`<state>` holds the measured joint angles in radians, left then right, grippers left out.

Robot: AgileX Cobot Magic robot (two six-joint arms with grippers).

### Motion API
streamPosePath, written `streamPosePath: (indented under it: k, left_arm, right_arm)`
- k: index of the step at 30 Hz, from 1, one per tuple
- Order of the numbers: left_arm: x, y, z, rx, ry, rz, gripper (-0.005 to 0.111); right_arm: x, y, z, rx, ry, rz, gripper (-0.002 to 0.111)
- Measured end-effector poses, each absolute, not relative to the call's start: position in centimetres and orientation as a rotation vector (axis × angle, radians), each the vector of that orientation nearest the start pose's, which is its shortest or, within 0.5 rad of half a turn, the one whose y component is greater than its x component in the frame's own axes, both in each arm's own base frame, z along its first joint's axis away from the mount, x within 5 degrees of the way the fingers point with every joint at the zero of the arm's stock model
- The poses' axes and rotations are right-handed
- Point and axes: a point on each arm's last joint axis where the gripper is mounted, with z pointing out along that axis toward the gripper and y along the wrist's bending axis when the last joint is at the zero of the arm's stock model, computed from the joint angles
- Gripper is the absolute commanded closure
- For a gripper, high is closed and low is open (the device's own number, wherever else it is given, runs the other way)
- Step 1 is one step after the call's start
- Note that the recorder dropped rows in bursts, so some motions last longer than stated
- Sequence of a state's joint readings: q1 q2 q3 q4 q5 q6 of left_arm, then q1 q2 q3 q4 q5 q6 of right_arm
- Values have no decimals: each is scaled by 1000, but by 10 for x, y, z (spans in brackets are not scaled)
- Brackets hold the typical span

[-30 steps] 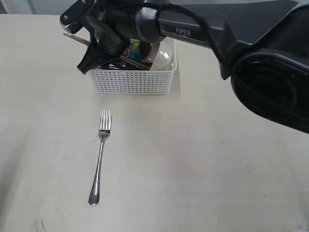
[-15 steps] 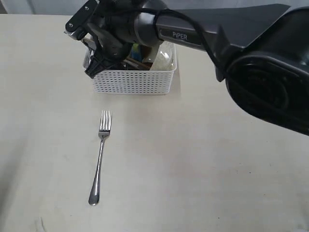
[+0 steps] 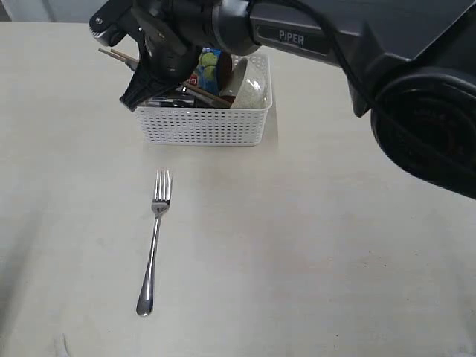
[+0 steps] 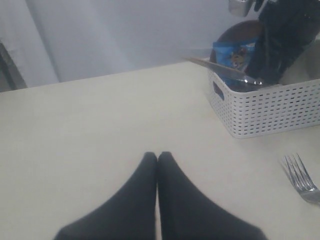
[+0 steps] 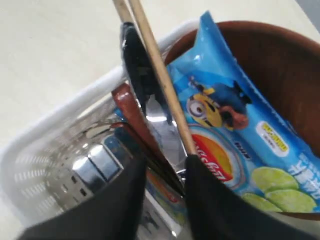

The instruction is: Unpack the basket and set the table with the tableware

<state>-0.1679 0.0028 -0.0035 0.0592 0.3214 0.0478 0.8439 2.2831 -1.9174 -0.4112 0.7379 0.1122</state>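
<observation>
1. Left gripper: fingers together, over bare desk; fork already laid lower left.
2. Basket, upper centre, holds the remaining tableware.
3. Right gripper, the nearer arm: jaws apart at the basket's left end, spoon handle running between them, chopsticks slanting alongside.

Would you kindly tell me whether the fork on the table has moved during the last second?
No. The fork lies at the same spot on the table, tines pointing toward the basket as before.
</observation>
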Motion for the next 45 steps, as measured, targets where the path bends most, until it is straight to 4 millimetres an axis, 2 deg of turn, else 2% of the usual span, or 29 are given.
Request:
streamPosePath:
  k: [1,10,20,21,23,24,26,29,36,39,42,45]
  left_arm:
    - [54,-7,185,231,1789,-29,107]
    - [54,-7,185,231,1789,-29,107]
    - [54,-7,185,231,1789,-29,107]
    - [54,-7,185,231,1789,-29,107]
    - [54,-7,185,231,1789,-29,107]
    - [54,-7,185,231,1789,-29,107]
    - [54,-7,185,231,1789,-29,107]
    - [54,-7,185,231,1789,-29,107]
    - [54,-7,185,231,1789,-29,107]
    - [54,-7,185,231,1789,-29,107]
    - [54,-7,185,231,1789,-29,107]
    - [54,-7,185,231,1789,-29,107]
  right_arm:
    - [357,365,191,-1154,2213,-78,50]
    - [357,367,192,-1152,2199,-57,53]
    - [362,370,175,-1118,2207,-69,56]
    - [363,370,174,-1118,2199,-73,58]
    - [365,370,172,-1109,2193,-94,74]
    - [366,370,171,-1103,2191,-105,87]
    - [368,366,166,-1115,2196,-176,107]
    - [368,361,157,-1143,2221,-266,109]
    - [366,350,152,-1145,2300,-390,109]
    - [372,338,154,-1087,2375,-378,109]
    - [391,305,174,-922,2494,-313,109]
    - [400,285,184,-857,2549,-297,109]
